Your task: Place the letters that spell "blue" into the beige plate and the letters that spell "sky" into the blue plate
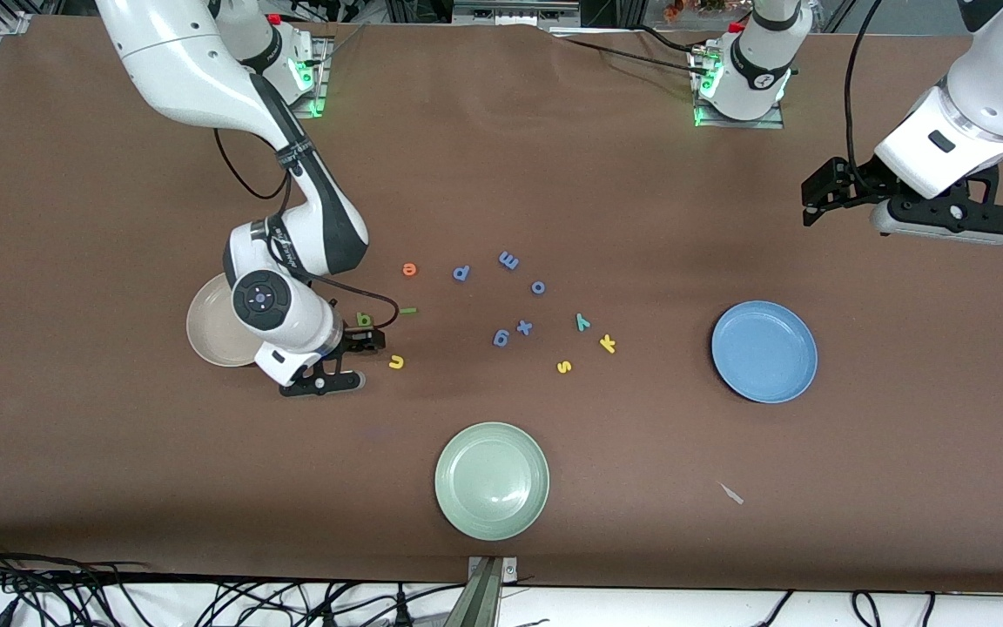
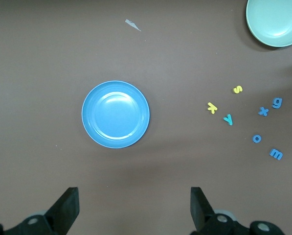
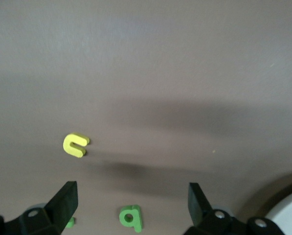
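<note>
You had the right gripper low over the table beside the beige plate, jaws spread wide and holding nothing. The green b lay just at its fingertips, the yellow u just beside, the green l a little farther toward the table's middle, and the orange e farther from the front camera.

The b, u and l lay close together, so a wide closing stroke could have clipped a neighbour and pushed it away, or pinched two letters at once. These letters were thin and flat; a descent stopping short would have closed on air. The arm's wrist also covered part of the beige plate, so you could have misjudged the rim on release.

The left gripper hung high over the table's left-arm end, also wide and empty, waiting. The blue plate sat empty below it.

The yellow s, yellow k and teal y lay among periwinkle letters; a mispick there was possible.

Only the right wrist view showed the b lying between the open fingers. Only the front view showed the pale green plate whole, near the table's front edge.
</note>
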Controlling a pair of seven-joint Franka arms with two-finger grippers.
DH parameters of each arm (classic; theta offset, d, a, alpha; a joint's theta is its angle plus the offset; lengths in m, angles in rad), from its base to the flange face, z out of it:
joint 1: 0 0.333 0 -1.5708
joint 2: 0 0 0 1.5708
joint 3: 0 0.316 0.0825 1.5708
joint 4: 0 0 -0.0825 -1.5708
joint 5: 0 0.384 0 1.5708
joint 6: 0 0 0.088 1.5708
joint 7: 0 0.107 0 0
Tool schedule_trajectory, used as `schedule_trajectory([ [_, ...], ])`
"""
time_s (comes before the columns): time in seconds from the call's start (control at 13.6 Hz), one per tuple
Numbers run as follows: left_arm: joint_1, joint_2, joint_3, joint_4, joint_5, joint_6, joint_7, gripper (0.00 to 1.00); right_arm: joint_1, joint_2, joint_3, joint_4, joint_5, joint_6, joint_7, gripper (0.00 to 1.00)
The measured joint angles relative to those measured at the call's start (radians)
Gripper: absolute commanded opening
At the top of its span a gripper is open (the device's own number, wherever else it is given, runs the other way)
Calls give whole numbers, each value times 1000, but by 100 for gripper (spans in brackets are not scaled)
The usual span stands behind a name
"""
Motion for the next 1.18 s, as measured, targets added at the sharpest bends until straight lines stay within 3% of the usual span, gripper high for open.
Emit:
schedule_trajectory([
  [0.29,-5,76,-1,-2,0,-1,0,100,2,-17,19,-116,19,110,1,100],
  [0.51,-18,223,-3,10,0,17,0,100,2,-42,29,-197,19,150,0,99],
  [0.81,-75,495,-4,172,0,86,-105,100,2,-70,30,-249,19,152,-3,83],
  [1.18,-168,657,-5,223,0,243,-379,100,2,-70,30,-264,19,165,-4,73],
])
